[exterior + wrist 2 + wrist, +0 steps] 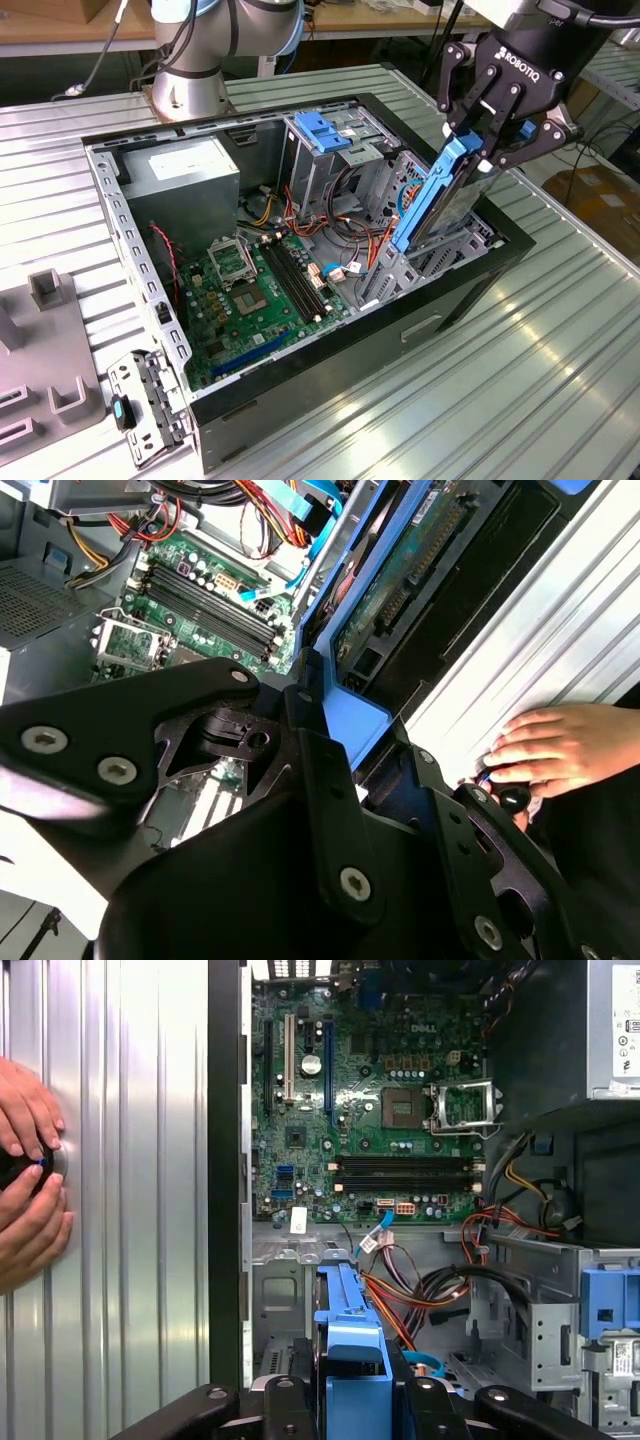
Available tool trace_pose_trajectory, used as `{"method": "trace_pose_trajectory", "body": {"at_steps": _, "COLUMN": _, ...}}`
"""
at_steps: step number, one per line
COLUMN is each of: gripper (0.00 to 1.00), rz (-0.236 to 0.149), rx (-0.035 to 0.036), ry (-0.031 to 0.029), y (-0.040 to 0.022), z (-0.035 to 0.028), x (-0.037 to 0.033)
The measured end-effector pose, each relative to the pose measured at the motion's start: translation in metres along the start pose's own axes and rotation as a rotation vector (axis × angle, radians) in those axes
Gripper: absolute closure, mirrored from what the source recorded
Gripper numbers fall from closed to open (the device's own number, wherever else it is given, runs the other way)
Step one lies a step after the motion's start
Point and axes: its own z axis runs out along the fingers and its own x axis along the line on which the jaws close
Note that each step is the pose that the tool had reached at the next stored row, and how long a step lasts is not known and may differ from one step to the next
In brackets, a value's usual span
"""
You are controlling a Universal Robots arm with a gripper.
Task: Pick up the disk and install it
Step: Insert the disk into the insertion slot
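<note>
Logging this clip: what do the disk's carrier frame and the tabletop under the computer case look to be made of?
Carrier frame on the disk, held in the claw: likely plastic, going by its uniform bright blue, matte surface. Tabletop: apparently metal, probably aluminium, with silver ribbed slats that give soft reflections.

The disk (432,200) is silver, framed blue; gripper (484,150) black; motherboard (255,300) green; cables (372,240) red-orange; table (560,380) ribbed silver.
</note>
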Motion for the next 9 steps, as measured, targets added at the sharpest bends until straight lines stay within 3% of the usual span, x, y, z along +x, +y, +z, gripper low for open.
{"method": "trace_pose_trajectory", "body": {"at_steps": 9, "gripper": 0.63, "rz": 0.000, "rx": 0.0000, "ry": 0.0001, "y": 0.0000, "z": 0.0022, "x": 0.0001}}
